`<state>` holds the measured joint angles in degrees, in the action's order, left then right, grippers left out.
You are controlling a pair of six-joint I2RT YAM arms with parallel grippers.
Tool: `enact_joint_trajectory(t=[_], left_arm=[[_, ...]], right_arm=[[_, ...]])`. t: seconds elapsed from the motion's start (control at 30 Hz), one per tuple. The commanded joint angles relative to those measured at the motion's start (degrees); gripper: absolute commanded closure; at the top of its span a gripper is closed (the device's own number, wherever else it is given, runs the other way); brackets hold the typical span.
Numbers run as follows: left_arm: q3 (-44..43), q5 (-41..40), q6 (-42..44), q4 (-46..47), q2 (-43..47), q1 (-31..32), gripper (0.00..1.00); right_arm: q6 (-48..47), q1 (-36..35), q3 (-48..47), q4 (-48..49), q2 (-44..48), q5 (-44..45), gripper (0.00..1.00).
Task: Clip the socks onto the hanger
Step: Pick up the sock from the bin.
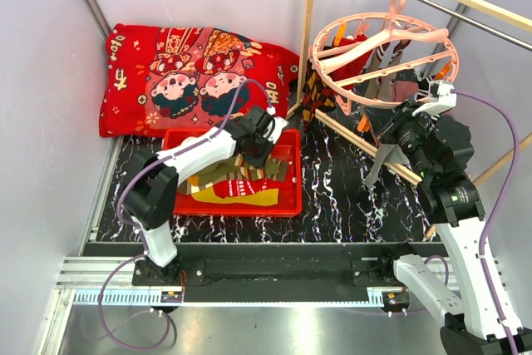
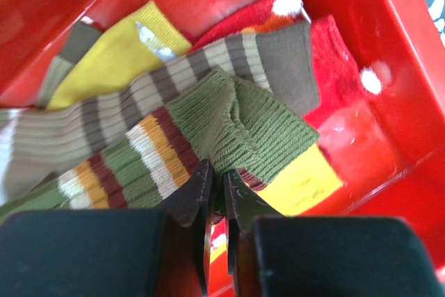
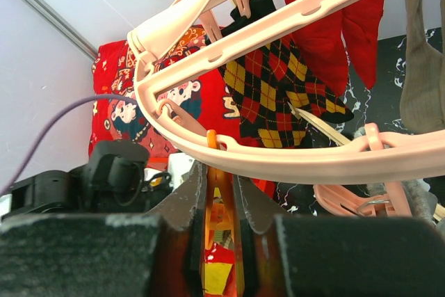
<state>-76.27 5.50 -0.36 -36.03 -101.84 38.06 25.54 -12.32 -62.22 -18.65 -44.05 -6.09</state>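
Pinching a fold of the green striped sock [image 2: 257, 123] in the red bin [image 2: 389, 46], left claw [image 2: 217, 173] nearly closed, ready to lift; right claw [image 3: 218, 172] squeezes an orange clip [image 3: 211, 137] under the hanger [image 3: 278, 22] ring, likely holding it open for the sock.

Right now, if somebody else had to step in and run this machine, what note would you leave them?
The left gripper is shut on the green striped sock, low in the red bin.
The right gripper is shut on an orange clip under the hanger ring.
Done: the argyle sock, red socks and a grey-brown sock hang from the hanger.
Left: bring the green striped sock up to that clip. Then clip the yellow sock, brown striped sock and red pompom sock lying in the bin.
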Motion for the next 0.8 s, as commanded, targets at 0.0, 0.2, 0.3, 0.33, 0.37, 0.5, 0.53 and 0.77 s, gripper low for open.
enact_joint_trajectory(t=[0.0,0.2,0.3,0.33,0.37,0.5,0.53,0.77], left_arm=[[-1.3,2.0,-4.8,5.1,-2.5,-0.4,0.82],[-1.9,0.8,-6.9,6.2,-3.0,-0.6,0.70],[-2.5,-0.1,-7.2,6.2,-3.2,-0.6,0.69],[-2.7,-0.3,-7.4,6.3,-3.4,-0.6,0.68],[-2.9,-0.2,-7.5,6.3,-3.6,-0.6,0.68],[-3.8,1.6,-8.3,6.3,-4.8,-0.6,0.62],[-4.2,2.1,-8.4,6.3,-5.1,-0.6,0.61],[-5.6,2.9,-9.2,6.1,-5.6,-0.6,0.58]], right_arm=[[0.2,-0.2,-0.5,2.1,-0.1,0.0,0.91],[-0.1,-0.2,-0.3,2.2,0.4,0.3,0.91],[0.1,-0.2,-0.4,2.2,0.2,0.2,0.91],[0.2,-0.2,-0.4,2.1,0.2,0.1,0.91],[0.2,-0.2,-0.5,2.2,0.1,0.1,0.91],[0.2,-0.2,-0.6,2.0,0.2,-0.2,0.91],[0.2,-0.2,-0.6,2.0,0.2,-0.1,0.91],[0.4,-0.2,-0.7,1.9,0.2,-0.1,0.91]])
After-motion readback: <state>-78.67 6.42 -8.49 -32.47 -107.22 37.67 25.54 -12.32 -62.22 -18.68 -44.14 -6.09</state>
